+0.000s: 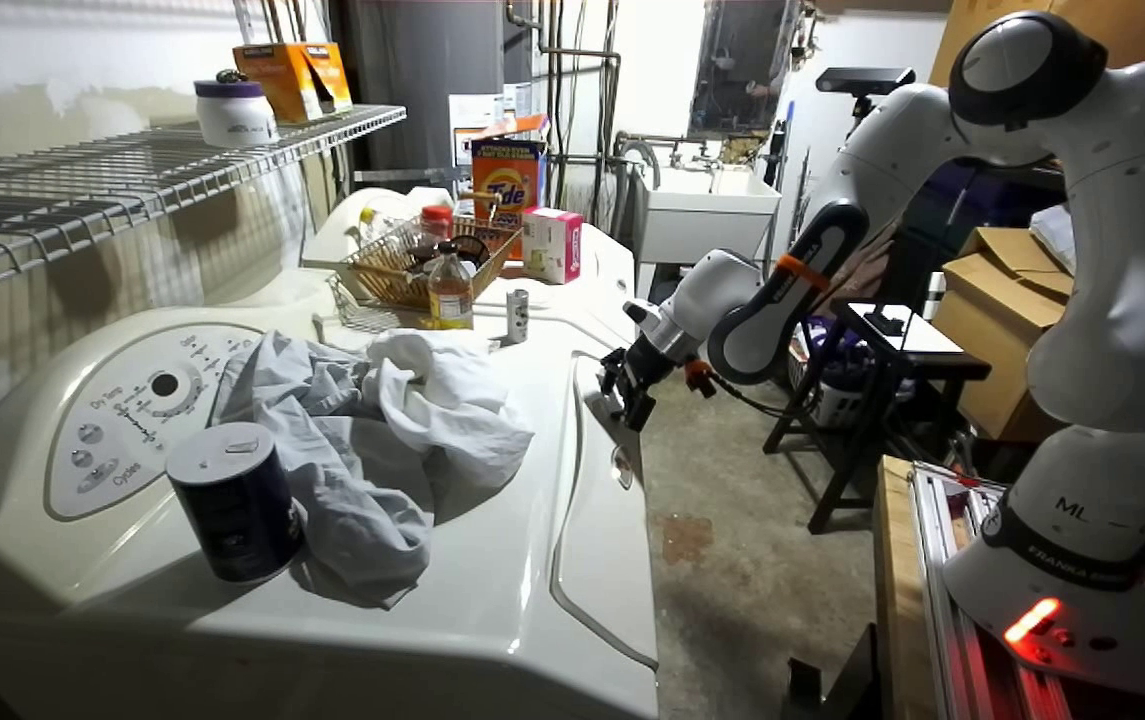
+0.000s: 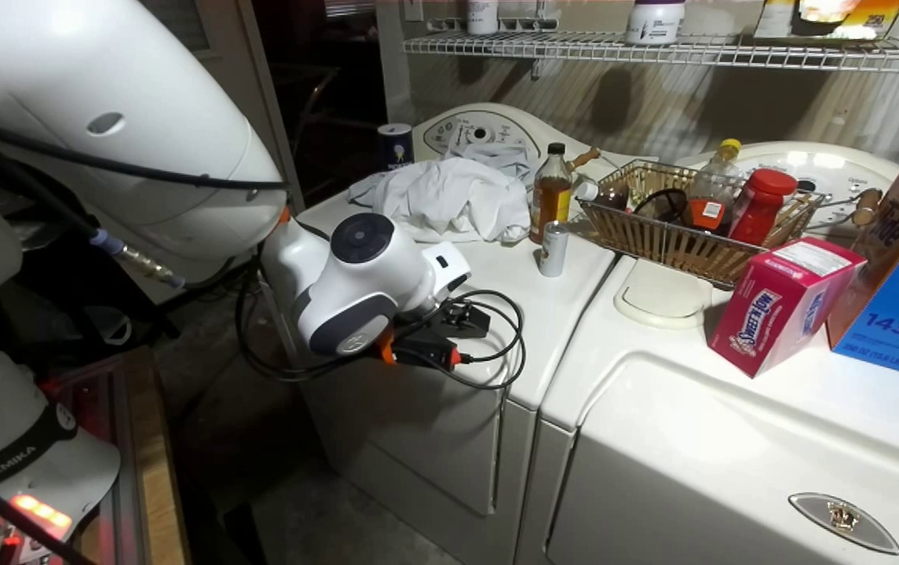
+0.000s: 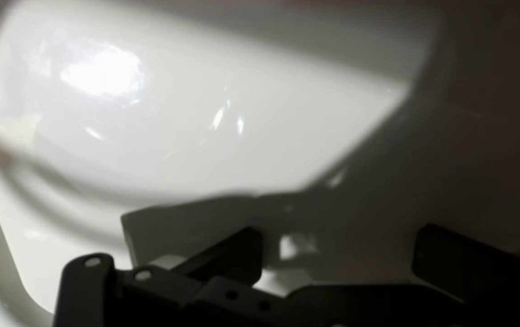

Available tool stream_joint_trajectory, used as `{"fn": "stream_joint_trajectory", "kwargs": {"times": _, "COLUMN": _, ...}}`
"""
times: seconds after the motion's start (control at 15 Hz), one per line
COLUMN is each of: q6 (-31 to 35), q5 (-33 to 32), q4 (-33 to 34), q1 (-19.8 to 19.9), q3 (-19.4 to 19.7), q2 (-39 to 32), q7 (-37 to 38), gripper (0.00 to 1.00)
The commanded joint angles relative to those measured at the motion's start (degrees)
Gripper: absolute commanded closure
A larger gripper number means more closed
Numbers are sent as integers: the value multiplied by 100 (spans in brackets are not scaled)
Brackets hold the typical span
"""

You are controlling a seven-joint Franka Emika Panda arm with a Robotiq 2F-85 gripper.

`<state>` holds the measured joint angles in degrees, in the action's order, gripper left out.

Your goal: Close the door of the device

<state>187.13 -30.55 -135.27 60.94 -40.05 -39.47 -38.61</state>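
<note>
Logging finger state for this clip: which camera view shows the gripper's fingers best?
The wrist view: both fingers appear close up, standing wide apart. In an exterior view they look small and dark by the dryer door; in an exterior view they are hard to make out beside black wrist hardware.

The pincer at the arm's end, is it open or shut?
Open. In the wrist view, the pincer shows a clear gap between its two dark fingers.

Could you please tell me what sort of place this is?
Probably a home laundry room: in view are a dryer marked "Dry Temp", a Tide box and, farther back, a utility sink.
</note>
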Motion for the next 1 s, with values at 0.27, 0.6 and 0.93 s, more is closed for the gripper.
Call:
{"fn": "stream_joint_trajectory", "kwargs": {"times": 0.27, "q6": 12, "q5": 0, "q4": -44, "q1": 20, "q3": -1, "q2": 52, "q7": 0, "gripper": 0}}
{"fn": "stream_joint_trajectory", "kwargs": {"times": 0.6, "q6": 12, "q5": 0, "q4": -45, "q1": 20, "q3": -1, "q2": 54, "q7": 0, "gripper": 0}}
{"fn": "stream_joint_trajectory", "kwargs": {"times": 0.93, "q6": -334, "q5": -13, "q4": 849, "q1": -317, "q3": -420, "q2": -676, "q7": -118, "gripper": 0}}
